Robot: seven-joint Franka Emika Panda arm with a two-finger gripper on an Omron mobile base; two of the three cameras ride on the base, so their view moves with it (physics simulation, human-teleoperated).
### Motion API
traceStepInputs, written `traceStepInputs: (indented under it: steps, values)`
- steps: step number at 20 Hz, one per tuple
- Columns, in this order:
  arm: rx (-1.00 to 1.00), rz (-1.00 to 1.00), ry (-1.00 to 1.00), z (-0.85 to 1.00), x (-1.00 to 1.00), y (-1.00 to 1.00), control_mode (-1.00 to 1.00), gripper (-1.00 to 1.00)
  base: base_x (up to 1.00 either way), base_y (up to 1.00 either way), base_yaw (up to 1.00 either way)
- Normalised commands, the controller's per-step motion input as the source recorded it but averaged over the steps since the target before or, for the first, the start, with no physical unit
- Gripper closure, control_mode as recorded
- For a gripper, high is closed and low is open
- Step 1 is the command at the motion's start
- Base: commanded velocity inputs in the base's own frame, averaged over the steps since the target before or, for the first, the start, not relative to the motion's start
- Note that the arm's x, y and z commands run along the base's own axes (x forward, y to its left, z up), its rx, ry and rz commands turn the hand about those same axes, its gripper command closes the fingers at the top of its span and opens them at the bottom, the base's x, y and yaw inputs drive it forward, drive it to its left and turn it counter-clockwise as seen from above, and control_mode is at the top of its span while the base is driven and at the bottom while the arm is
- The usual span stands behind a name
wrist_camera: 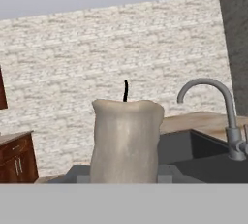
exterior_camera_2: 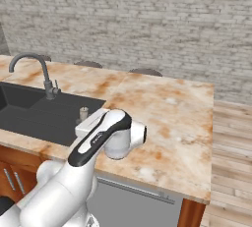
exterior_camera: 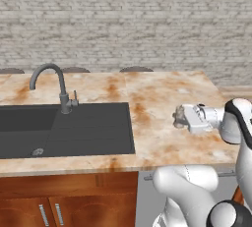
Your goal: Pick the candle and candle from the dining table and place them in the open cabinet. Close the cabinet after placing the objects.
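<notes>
Left base view has the big desk (exterior_camera: 167, 98) with its rust-mottled stone top, the dark sink (exterior_camera: 64, 127) and curved faucet (exterior_camera: 49, 86) on its left part. Arm reaches out level over the desk's right part, wrist turned sideways toward the sink. Jaws (exterior_camera: 178, 118) are part open and clamped on the stubby grey candle (wrist_camera: 126, 140). Hand view shows it standing upright, long axis vertical, black wick (wrist_camera: 126, 90) pointing up, sink and faucet behind it.

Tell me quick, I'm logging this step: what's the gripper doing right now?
Gripper: closed on the stubby grey candle, held over the dining table to the right of the sink.
</notes>
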Motion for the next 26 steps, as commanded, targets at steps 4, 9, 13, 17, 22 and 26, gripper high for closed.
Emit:
traceStepInputs:
  steps: [4, 9, 13, 17, 22, 26]
  values:
    - [0.06, 0.0, 0.0, 0.28, -0.16, -0.21, -1.0, 1.0, 0.0, 0.0, 0.0]
    - [-0.01, 0.0, 0.01, 0.01, -0.03, 0.03, -1.0, 1.0, 0.0, 0.0, 0.0]
    - [0.0, 0.0, -0.03, 0.0, -0.08, 0.0, -1.0, 1.0, 0.0, 0.0, 0.0]
    - [0.0, -0.1, -0.06, 0.07, -0.28, -0.02, 1.0, 1.0, -0.1, -0.01, -0.07]
    - [0.0, 0.0, 0.0, 0.0, 0.0, 0.0, 1.0, 1.0, -0.27, 0.0, -0.36]
    - [0.0, 0.0, 0.0, 0.0, 0.0, 0.0, 1.0, 1.0, -0.07, 0.01, -0.49]
